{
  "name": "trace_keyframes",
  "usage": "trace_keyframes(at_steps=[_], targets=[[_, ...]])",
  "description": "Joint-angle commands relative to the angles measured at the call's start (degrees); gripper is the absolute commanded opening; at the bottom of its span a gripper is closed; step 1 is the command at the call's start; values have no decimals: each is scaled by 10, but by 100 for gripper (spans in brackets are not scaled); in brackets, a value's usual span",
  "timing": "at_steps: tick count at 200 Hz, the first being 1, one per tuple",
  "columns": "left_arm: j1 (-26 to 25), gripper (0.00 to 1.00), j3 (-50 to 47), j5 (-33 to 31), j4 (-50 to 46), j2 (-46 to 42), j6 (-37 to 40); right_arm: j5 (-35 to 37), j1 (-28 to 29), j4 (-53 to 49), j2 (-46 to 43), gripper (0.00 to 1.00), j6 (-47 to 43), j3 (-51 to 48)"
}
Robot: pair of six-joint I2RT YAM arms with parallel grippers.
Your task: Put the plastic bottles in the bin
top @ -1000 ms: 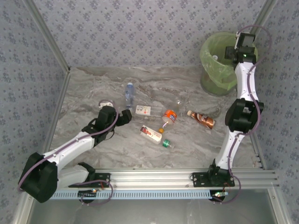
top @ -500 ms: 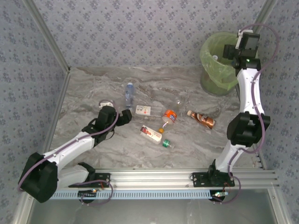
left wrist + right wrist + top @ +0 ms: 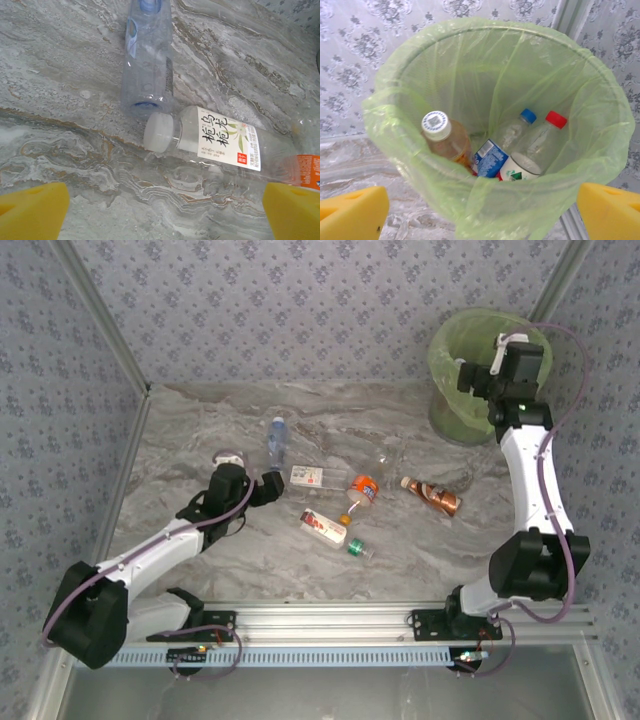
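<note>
Looking down from above: a grey marbled table (image 3: 420,560) is walled by floral wallpaper (image 3: 300,310), with an aluminium rail (image 3: 330,618) along its near edge. Several plastic bottles (image 3: 432,495) lie scattered mid-table, and the bin (image 3: 450,415) stands in the far right corner.

Left wrist view: the left gripper (image 3: 165,212), fingers spread wide and empty, hangs low over the marbling near two clear bottles (image 3: 147,55).

Right wrist view: the right gripper (image 3: 480,212), likewise wide and empty, hovers above the green-lined bin, which holds three bottles (image 3: 445,135).

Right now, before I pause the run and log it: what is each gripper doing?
Left gripper: open, holding nothing, white-labelled bottle lying just ahead.
Right gripper: open, empty, over the bin.
</note>
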Motion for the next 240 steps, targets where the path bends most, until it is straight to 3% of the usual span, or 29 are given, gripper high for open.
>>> trace_keyframes(at_steps=[1, 38, 60, 79, 109, 155, 214, 240], targets=[[3, 99, 14, 10, 16, 9, 2, -17, 16, -43, -35, 99, -11, -18], [3, 99, 7, 10, 31, 17, -9, -121, 59, -199, -57, 99, -104, -26], [3, 99, 6, 10, 38, 21, -13, -122, 95, -301, -53, 99, -195, -42], [4, 99, 9, 11, 40, 28, -12, -102, 98, -331, -50, 99, -209, -60], [4, 99, 19, 16, 40, 39, -8, -129, 94, -388, -25, 99, -257, -57], [3, 99, 18, 20, 47, 45, -14, -97, 93, -443, 69, 99, -361, -19], [3, 99, 2, 9, 37, 20, -17, -49, 95, -455, 134, 99, -403, -46], [4, 99, -1, -1, 28, 10, -17, -67, 87, -437, 138, 99, -405, -62]])
